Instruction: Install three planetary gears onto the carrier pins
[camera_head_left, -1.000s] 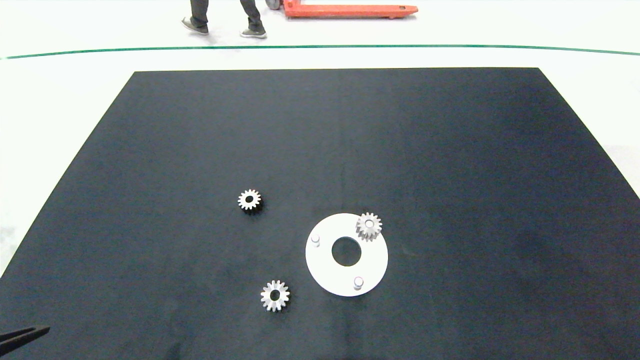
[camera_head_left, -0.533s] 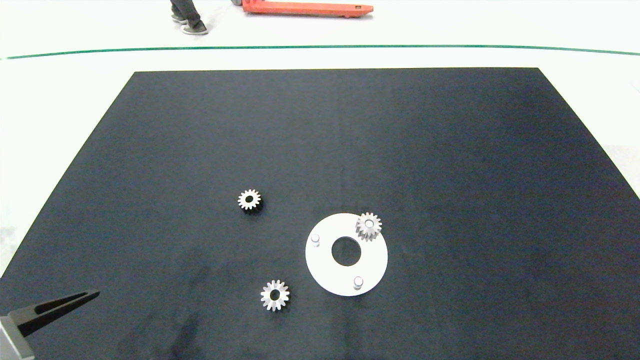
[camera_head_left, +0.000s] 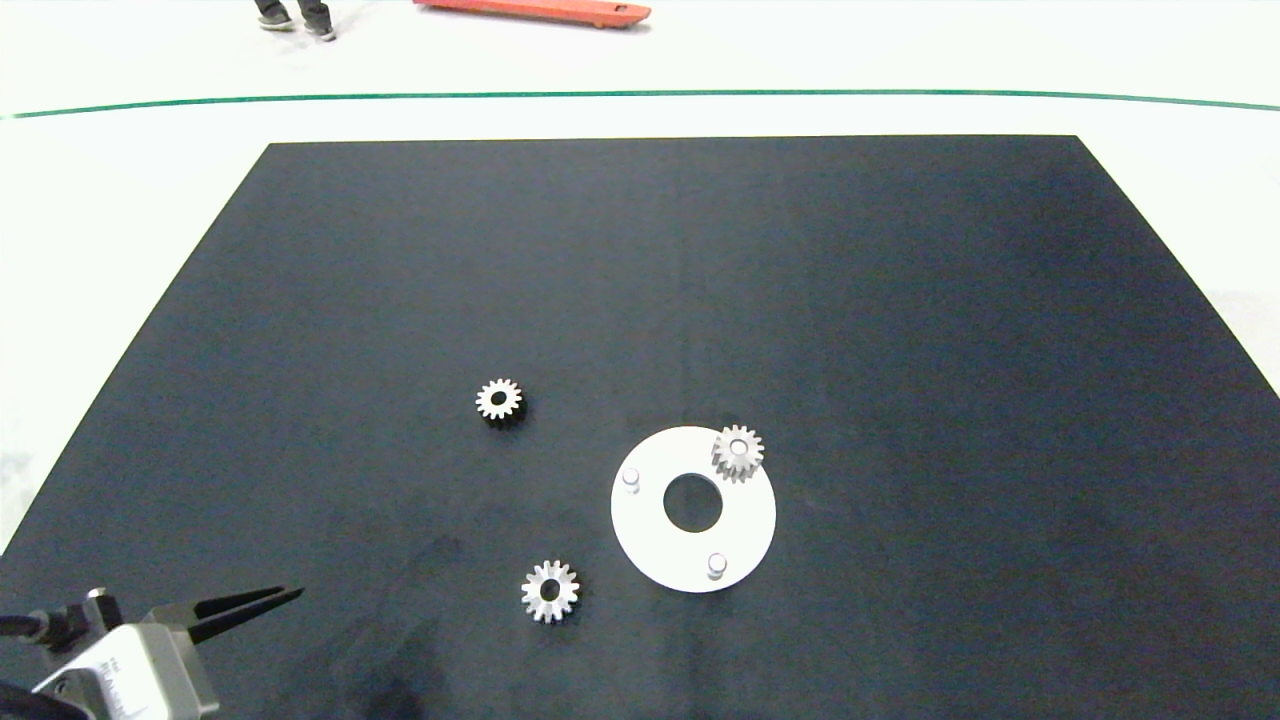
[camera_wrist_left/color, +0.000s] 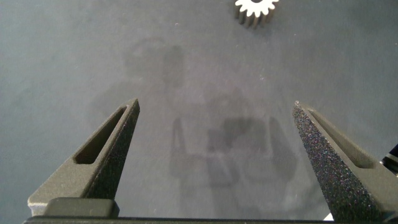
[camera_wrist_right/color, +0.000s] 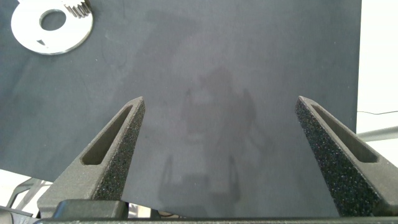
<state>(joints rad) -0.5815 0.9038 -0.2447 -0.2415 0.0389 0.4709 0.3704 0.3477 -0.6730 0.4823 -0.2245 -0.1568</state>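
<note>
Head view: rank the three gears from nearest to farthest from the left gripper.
Measured from the left gripper, at the table's near left corner:
1. Loose gear on the mat just left of the white disc.
2. Loose gear farther up the mat.
3. Gear on the pin, at the disc's far right.

My left pincer (camera_head_left: 290, 594) is showing dark grey, speckly fingers (camera_wrist_left/color: 109, 152) over a black mat (camera_head_left: 700, 280). Ahead of it, a shiny silver-grey gear (camera_head_left: 550, 591) with a dark hole is lying near a white disc (camera_head_left: 650, 540). Another silver-grey gear (camera_head_left: 738, 452) is sitting on that disc, beside two whitish pins (camera_head_left: 716, 565). My right pincer (camera_wrist_right/color: 217, 118) is looking dark grey too.
</note>
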